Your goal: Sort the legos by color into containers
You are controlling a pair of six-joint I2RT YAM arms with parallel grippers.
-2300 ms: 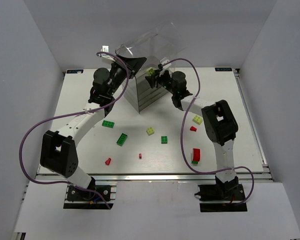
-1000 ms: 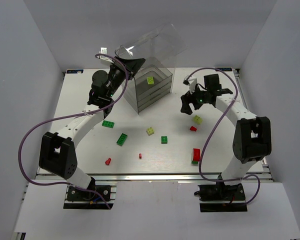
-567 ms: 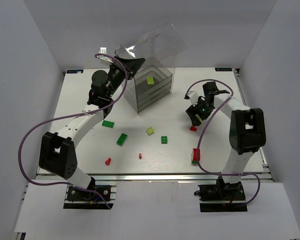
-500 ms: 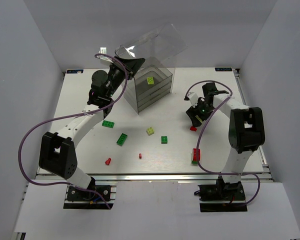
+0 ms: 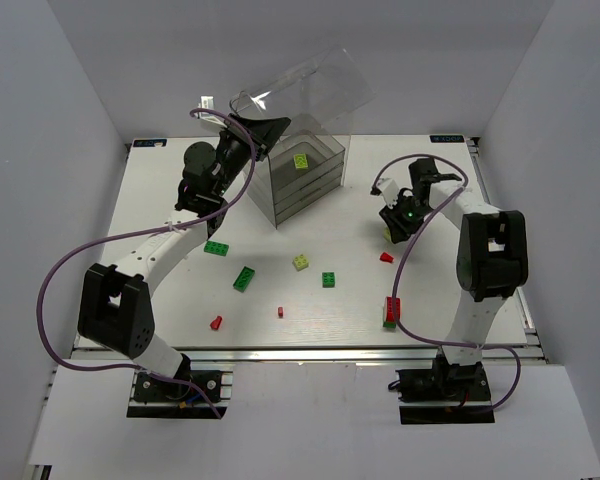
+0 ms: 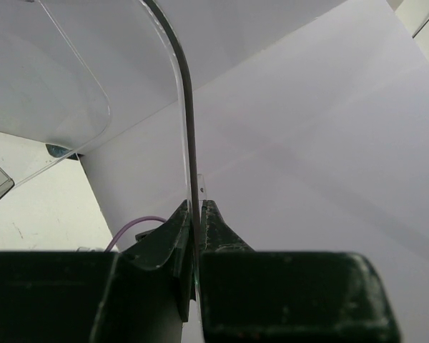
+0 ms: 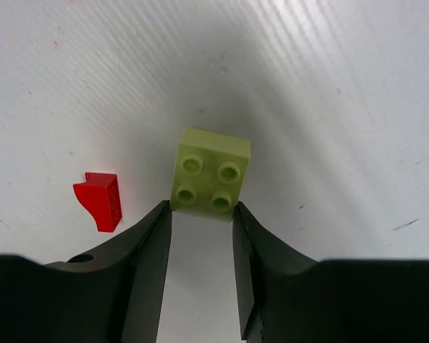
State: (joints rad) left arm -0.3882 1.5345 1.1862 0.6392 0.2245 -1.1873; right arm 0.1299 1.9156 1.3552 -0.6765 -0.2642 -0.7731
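Two wrist views settle what the overhead view leaves vague. From above, the right gripper (image 5: pixel 397 222) is a dark knot low over the white table (image 5: pixel 160 200), right of the stack of grey-tinted clear drawers (image 5: pixel 305 185), and its load is hidden. Its own camera shows the fingers (image 7: pixel 151 236) pressed against the near corners of a pale yellow-green two-by-two studded brick (image 7: pixel 211 174), gripping it. A small red angled piece (image 7: pixel 100 201) lies just to the left, apart from it.

The left gripper (image 6: pixel 195 214) is pinched tight on the thin edge of the clear curved plastic hood (image 6: pixel 71 86), which rises tilted above the drawers in the overhead view. Only that view shows a second pale yellow-green brick (image 5: pixel 301 160) lying in the top drawer. It also shows the loose pieces on the table:
- a dark green long brick (image 5: pixel 244 278)
- a dark green flat brick (image 5: pixel 216 248)
- a small dark green square brick (image 5: pixel 328 279)
- a tiny red stud piece (image 5: pixel 280 311)

Black labels (image 5: pixel 446 138) sit at the far table corners, too small to read.
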